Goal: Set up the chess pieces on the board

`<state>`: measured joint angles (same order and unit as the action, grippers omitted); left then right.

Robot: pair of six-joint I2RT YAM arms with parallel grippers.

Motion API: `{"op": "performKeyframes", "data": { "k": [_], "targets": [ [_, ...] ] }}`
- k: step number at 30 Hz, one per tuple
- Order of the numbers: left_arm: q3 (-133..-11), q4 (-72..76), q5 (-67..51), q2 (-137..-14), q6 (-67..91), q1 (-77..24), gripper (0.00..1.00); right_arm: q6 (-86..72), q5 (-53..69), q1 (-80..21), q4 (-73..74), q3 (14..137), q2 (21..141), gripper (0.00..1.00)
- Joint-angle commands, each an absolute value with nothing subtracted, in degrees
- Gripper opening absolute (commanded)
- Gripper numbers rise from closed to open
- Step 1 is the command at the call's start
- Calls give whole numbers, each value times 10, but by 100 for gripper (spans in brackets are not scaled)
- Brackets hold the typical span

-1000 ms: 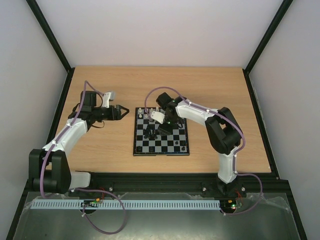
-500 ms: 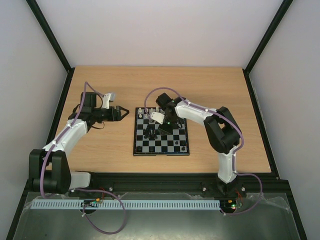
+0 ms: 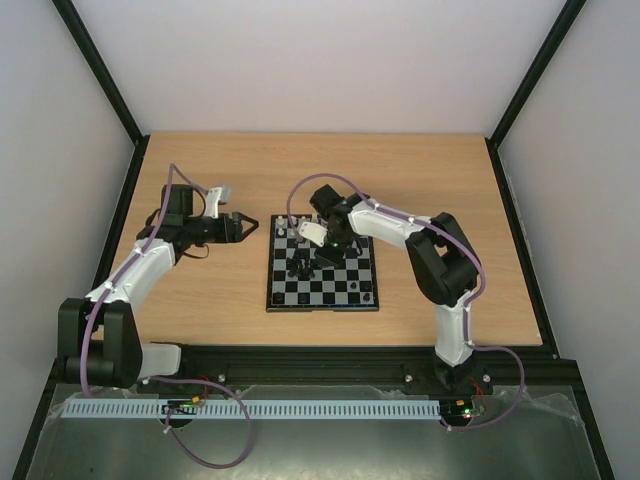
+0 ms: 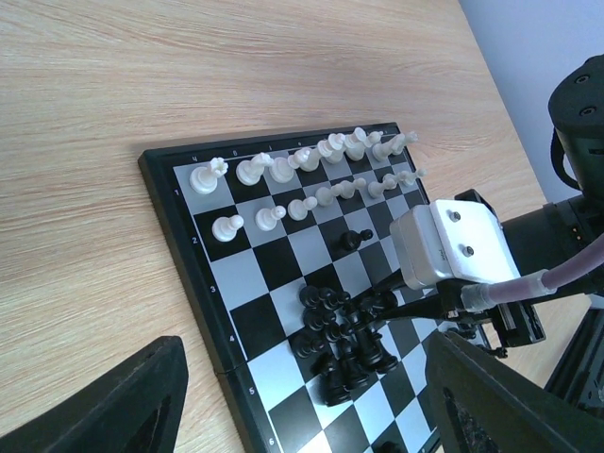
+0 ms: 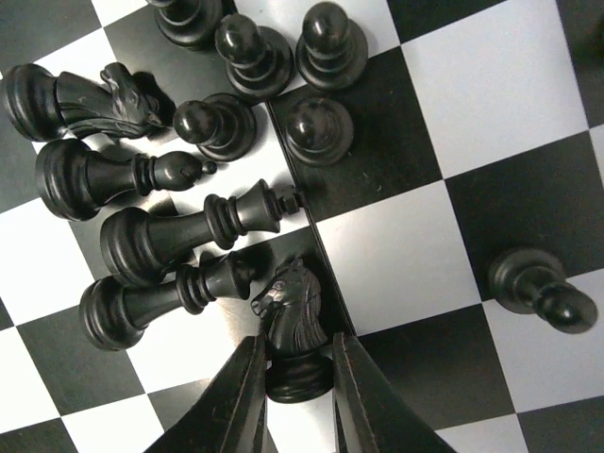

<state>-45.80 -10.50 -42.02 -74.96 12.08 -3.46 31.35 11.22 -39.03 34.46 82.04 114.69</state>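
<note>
Chess pieces sit on the board: white beside rim numerals 1 and 2, black heaped mid-board. Right fingers pinch a black knight there; left fingers gape empty beside the board.

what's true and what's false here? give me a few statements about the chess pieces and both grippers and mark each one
1. The white pieces stand in two rows along one edge of the board. True.
2. The black pieces are lined up in two rows as well. False: they are bunched near the middle of the board, several lying on their sides.
3. The right gripper is closed around the base of a black knight. True.
4. The left gripper is holding a white pawn. False: it is open and empty, off to the side of the board over the table.
</note>
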Motion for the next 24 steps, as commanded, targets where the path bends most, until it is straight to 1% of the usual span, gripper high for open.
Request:
{"op": "performKeyframes", "data": {
  "k": [1,5,11,17,19,23,24],
  "targets": [
    [-459,-100,-431,-742,129,-30,73,321,92,-395,367,794,1131,14],
    [-471,-99,-459,-760,140,-31,74,315,96,-395,366,778,1085,13],
    [-500,-58,-574,-831,200,-34,73,300,123,-394,372,795,1036,13],
    [-559,-56,-641,-910,227,-80,67,273,144,-394,383,856,1040,13],
    [-566,-43,-657,-930,243,-99,65,265,148,-395,382,874,1044,14],
    [-566,-6,-686,-964,281,-137,64,259,154,-395,383,897,1051,14],
    [-565,5,-691,-969,290,-146,61,258,154,-394,383,900,1051,14]
  ]
}}
